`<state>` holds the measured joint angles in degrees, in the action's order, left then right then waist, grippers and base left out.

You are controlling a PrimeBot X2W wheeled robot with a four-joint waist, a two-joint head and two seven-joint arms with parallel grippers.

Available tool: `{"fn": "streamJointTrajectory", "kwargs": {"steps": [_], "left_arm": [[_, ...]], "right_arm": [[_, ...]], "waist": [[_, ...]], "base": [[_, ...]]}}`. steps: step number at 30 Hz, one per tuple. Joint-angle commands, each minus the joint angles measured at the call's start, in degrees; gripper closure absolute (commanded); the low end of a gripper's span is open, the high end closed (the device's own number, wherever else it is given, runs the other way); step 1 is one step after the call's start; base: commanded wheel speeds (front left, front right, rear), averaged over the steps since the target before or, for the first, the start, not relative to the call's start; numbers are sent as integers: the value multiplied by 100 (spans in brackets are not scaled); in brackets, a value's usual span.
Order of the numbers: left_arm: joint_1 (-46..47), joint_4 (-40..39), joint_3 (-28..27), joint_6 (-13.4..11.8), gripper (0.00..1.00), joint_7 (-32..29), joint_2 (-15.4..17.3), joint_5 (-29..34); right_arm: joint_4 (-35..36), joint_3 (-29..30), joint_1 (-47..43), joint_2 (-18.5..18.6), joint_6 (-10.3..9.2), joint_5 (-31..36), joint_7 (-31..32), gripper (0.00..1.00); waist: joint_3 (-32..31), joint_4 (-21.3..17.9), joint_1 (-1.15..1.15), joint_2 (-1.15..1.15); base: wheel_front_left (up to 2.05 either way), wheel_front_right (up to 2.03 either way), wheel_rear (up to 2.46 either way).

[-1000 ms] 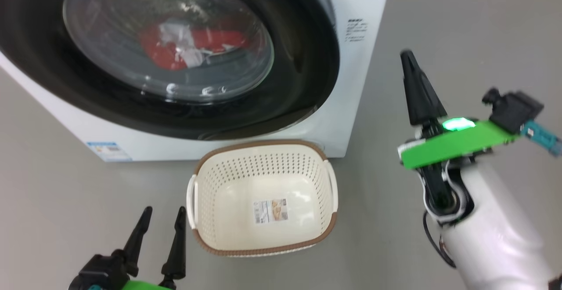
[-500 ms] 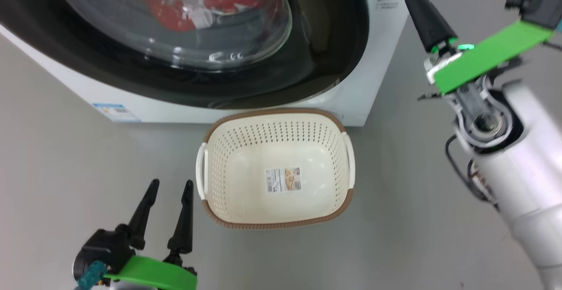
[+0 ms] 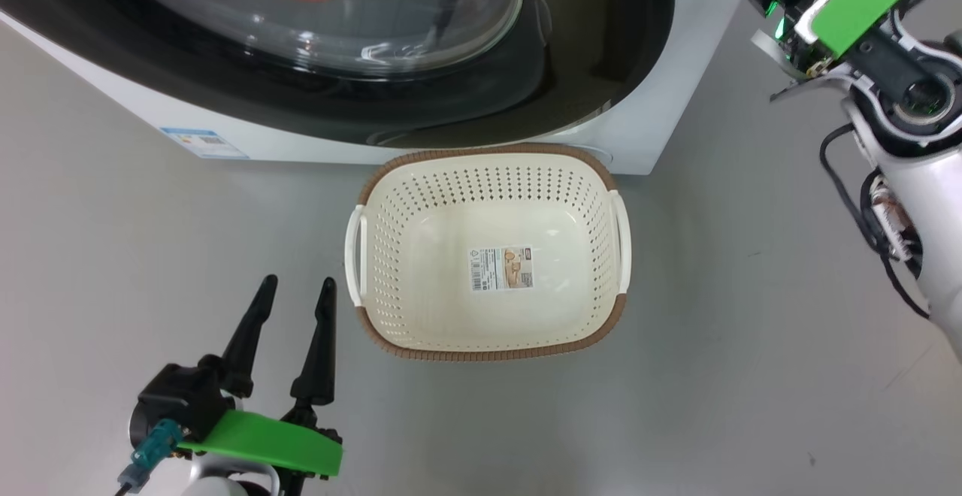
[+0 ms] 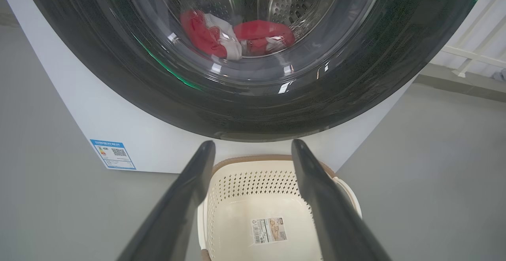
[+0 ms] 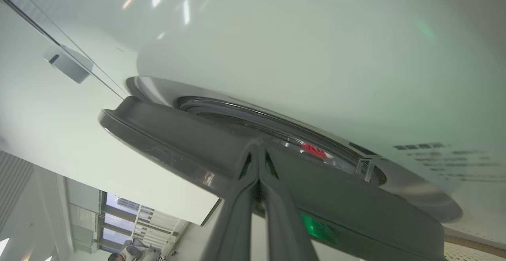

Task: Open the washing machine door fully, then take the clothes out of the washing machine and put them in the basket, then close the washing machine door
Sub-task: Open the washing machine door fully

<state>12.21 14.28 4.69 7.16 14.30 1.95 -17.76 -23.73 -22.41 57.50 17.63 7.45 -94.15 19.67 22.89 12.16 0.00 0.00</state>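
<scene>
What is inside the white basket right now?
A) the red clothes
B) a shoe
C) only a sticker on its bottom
C: the basket holds just its sticker, while the clothes lie in the drum, seen through the glass of the washing machine door.

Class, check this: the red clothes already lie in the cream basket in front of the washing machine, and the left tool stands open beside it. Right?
No. The head view shows the basket empty but for its sticker; the clothes lie inside the washing machine. The left tool stands open beside the basket.
</scene>
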Motion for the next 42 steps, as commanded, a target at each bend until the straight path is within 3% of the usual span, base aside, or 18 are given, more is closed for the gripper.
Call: {"fn": "streamJointTrajectory", "kwargs": {"steps": [1, 6, 16, 42], "left_arm": [[112, -110, -165, 32, 0, 70, 93, -32], [180, -98, -134, 33, 0, 70, 93, -69], [262, -89, -73, 33, 0, 70, 93, -127], [-85, -92, -75, 33, 0, 70, 93, 4]], "right_arm": [[-14, 12, 202, -32, 3, -206, 302, 100], [-396, 62, 535, -127, 3, -629, 938, 100], [-750, -106, 791, -183, 3, -605, 1417, 100], [3, -270, -593, -394, 3, -466, 1934, 100]], "waist": [[118, 41, 0, 0], [232, 53, 0, 0], [295, 67, 0, 0], [-436, -203, 0, 0]], "base": [[0, 0, 0], [0, 0, 0], [0, 0, 0], [0, 0, 0]]}}
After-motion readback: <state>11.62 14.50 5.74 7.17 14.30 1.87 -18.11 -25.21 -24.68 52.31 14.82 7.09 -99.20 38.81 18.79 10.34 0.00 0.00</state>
